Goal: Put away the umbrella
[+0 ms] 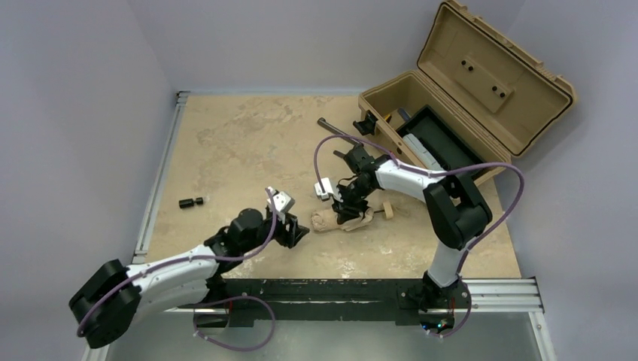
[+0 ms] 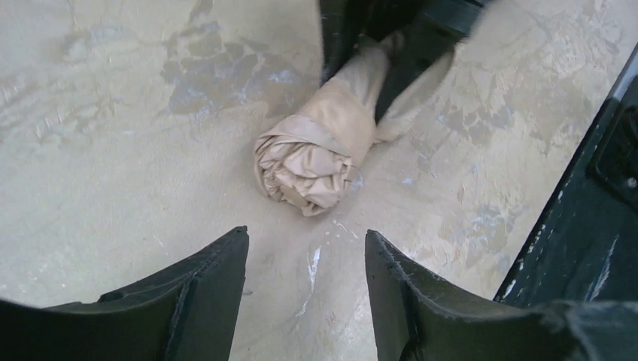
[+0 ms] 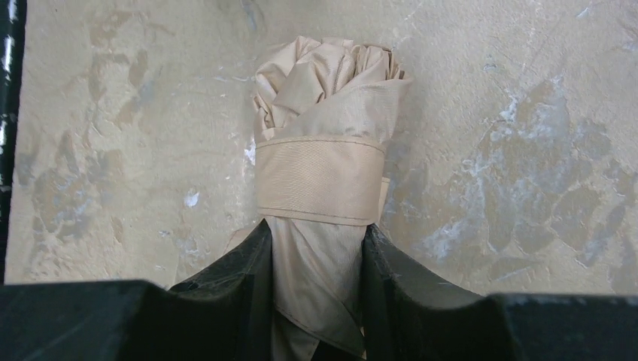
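The umbrella [image 1: 329, 219] lies folded on the table, a rolled beige bundle with a fabric band round it and a pale wooden knob [image 1: 388, 210] at its right end. My right gripper [image 1: 350, 211] is shut on the umbrella's middle; in the right wrist view both fingers press the fabric [image 3: 320, 158] just behind the band. My left gripper [image 1: 299, 235] is open and empty, a short way left of the bundle's rolled end [image 2: 310, 158], not touching it.
An open hard tan case [image 1: 451, 113] stands at the back right, lid up, with dark items inside. A dark metal bar [image 1: 338, 134] lies left of the case. A small black object [image 1: 191, 201] lies at the left. A black rail [image 1: 338, 289] runs along the near edge.
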Robot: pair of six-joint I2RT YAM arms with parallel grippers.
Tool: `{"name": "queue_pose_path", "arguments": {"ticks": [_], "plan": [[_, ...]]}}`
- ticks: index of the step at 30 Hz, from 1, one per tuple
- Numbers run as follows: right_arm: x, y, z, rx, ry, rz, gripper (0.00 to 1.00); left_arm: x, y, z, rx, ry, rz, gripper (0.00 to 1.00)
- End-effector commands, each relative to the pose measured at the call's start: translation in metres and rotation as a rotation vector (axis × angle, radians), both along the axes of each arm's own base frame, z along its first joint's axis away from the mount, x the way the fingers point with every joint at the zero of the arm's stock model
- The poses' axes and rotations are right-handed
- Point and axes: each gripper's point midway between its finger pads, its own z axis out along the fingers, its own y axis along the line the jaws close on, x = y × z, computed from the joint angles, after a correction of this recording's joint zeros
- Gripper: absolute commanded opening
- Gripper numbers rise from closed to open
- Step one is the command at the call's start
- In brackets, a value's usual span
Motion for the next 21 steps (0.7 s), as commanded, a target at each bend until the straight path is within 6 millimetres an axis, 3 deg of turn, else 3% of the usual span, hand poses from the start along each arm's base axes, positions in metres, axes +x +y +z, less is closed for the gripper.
{"name": "queue_pose_path", "arguments": {"ticks": [1, 6, 10, 21], "plan": [[-0.036, -0.052, -0.073, -0.315, 0.209, -0.033, 0.00, -0.012, 0.005, 0.012, 0.123, -0.304, -0.084, 0.57], [-0.043, -0.054, -0.082, -0.353, 0.287, -0.018, 0.00, -0.018, -0.011, 0.014, 0.294, -0.422, -0.181, 0.57], [-0.045, -0.056, -0.084, -0.369, 0.312, -0.006, 0.00, -0.015, -0.026, 0.000, 0.429, -0.450, -0.257, 0.58], [-0.049, -0.057, -0.089, -0.378, 0.342, 0.009, 0.00, 0.006, -0.072, -0.005, 0.547, -0.550, -0.379, 0.59]]}}
